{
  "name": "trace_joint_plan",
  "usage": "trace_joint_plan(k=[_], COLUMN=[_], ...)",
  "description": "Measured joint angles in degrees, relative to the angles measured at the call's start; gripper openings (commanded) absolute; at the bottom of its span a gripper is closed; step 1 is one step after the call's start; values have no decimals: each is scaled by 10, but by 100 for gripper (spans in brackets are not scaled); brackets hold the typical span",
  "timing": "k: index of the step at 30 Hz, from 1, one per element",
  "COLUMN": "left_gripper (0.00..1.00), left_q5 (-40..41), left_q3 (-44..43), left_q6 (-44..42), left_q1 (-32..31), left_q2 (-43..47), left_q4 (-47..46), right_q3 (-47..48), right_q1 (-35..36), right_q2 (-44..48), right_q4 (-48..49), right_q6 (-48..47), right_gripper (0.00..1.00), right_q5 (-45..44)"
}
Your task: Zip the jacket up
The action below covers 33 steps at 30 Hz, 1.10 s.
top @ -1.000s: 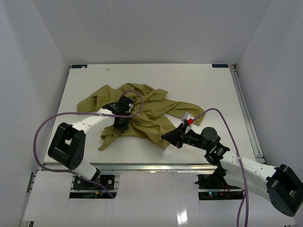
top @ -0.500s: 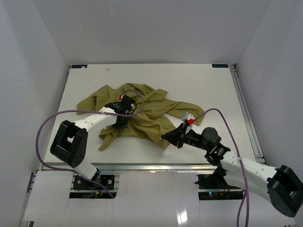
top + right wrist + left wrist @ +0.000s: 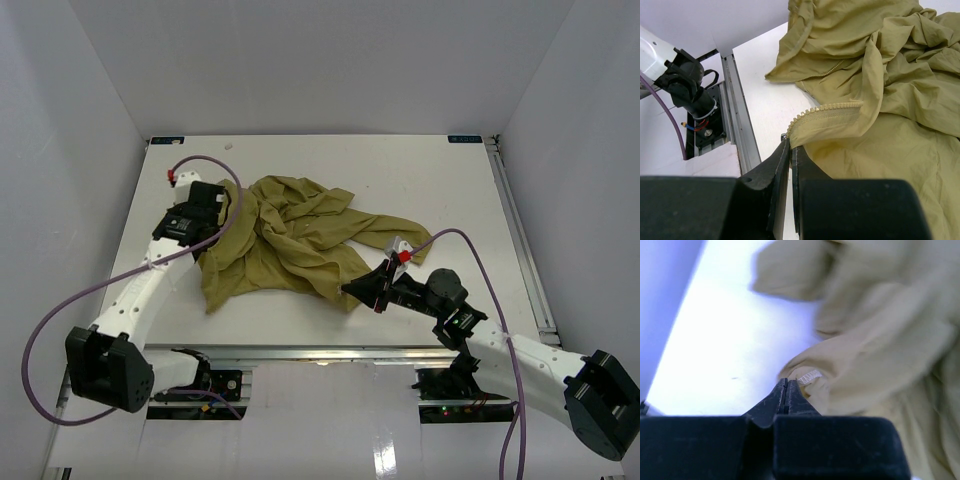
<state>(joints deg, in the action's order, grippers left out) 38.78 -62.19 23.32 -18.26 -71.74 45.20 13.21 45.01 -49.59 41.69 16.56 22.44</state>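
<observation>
The olive jacket (image 3: 300, 240) lies crumpled on the white table. My left gripper (image 3: 211, 238) is at the jacket's left edge, shut on a fold of fabric beside a small white label (image 3: 810, 375); its fingertips (image 3: 786, 383) press together in the left wrist view. My right gripper (image 3: 349, 290) is at the jacket's near right corner, shut on the end of a zipper edge. There the zipper teeth (image 3: 830, 107) curl up from between the tips (image 3: 790, 139). A second zipper edge (image 3: 821, 74) lies farther left on the jacket (image 3: 890, 125).
White walls enclose the table (image 3: 430, 180) on three sides. A metal rail (image 3: 522, 240) runs along its right edge. The near table edge with its rail (image 3: 737, 120) and an arm base (image 3: 687, 85) sit on the near side of my right gripper.
My left gripper has shut and swung from the jacket's middle to the left and back, dragging the jacket's left part with it. The right arm has not moved.
</observation>
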Motion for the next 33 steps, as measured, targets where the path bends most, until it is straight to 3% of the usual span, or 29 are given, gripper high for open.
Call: trace_joint_plan(k=[4,5,6,7,10,17,24,28,33], left_gripper=[4,12,32,43,55,54,52,51,50], left_q5=[23,23,22,21,14,-81,-317,-356,-389], left_q3=[58,71,78,81,81,62,38,37,72], left_q6=[-21,-26,-27,-29,-21,-44,-102,-120,-130], left_q1=[88,103,115,127,158,173,157,95,61], left_q2=[46,52,54,52,42,49,111,37,-71], left_q4=[-33,-38,-40,-42,-48,-38,-37,-45,-42], right_q3=[0,0,0,0,0,0,0,0,0], right_q1=[0,0,0,0,0,0,0,0,0], right_q2=[0,0,0,1,3,3,0,0,4], right_q4=[0,0,0,0,0,0,0,0,0], right_q6=[1,2,2,3,5,6,6,7,8], right_gripper=[8,8,8,8,8,8,8,8,8], right_q5=[0,0,0,0,0,0,0,0,0])
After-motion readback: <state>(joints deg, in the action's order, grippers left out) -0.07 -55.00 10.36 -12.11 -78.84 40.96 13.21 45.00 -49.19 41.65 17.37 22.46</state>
